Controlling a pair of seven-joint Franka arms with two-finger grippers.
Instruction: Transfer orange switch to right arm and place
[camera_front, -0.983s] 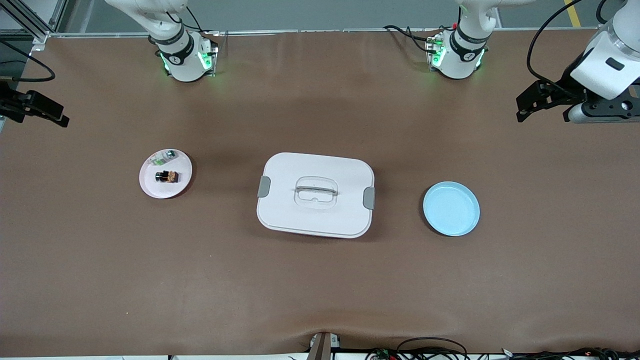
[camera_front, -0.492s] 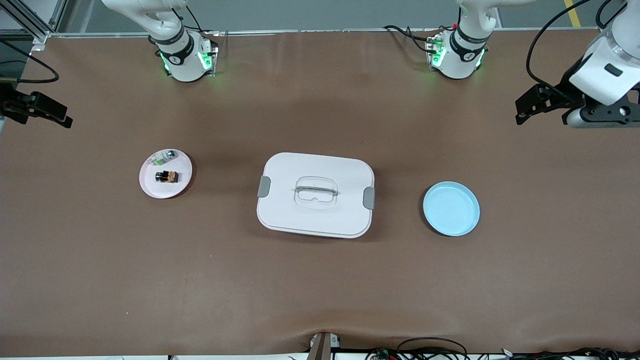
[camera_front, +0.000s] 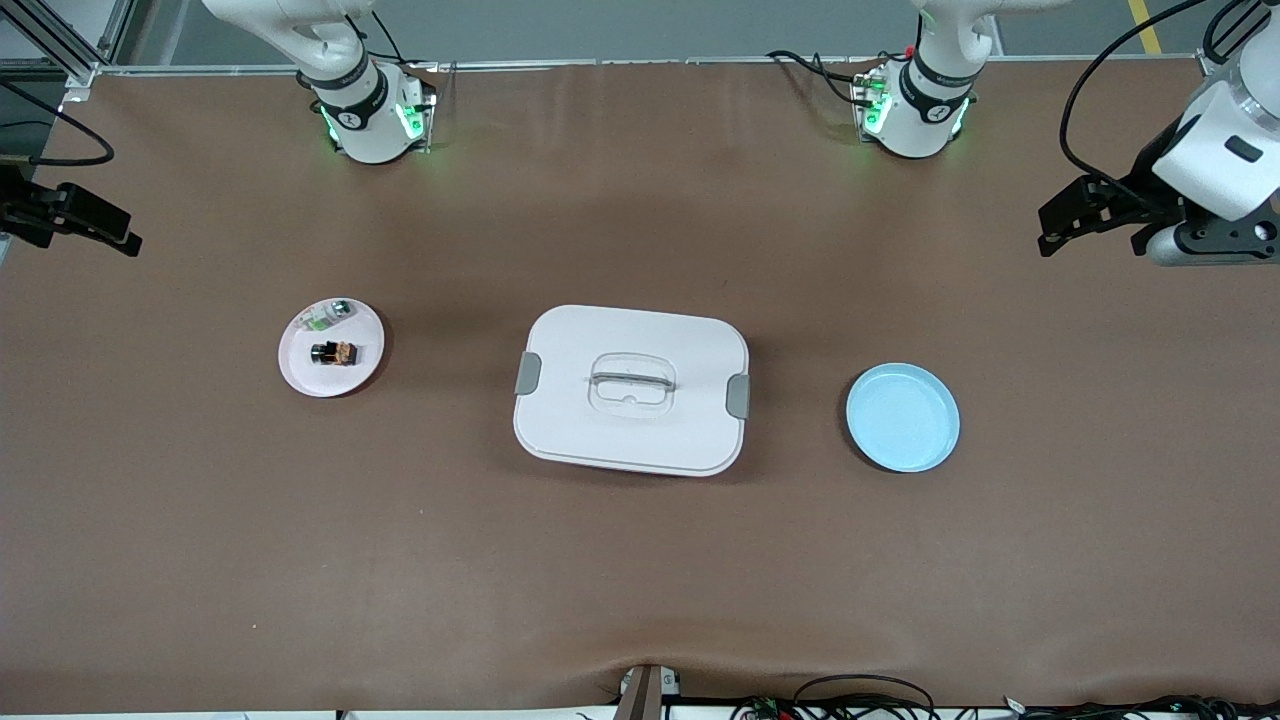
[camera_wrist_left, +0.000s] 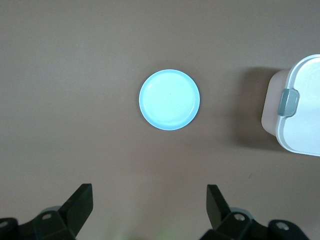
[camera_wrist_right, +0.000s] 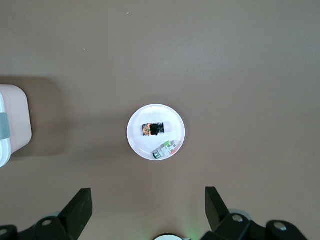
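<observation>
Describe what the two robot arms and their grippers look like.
Both arms are glossy white with black joint bands, and green lights glow at their bases. Black cables run beside each base and loop along the left arm. The right arm matches it. The left gripper and right gripper are black with two angular fingers; a silver wrist piece shows on the left.
</observation>
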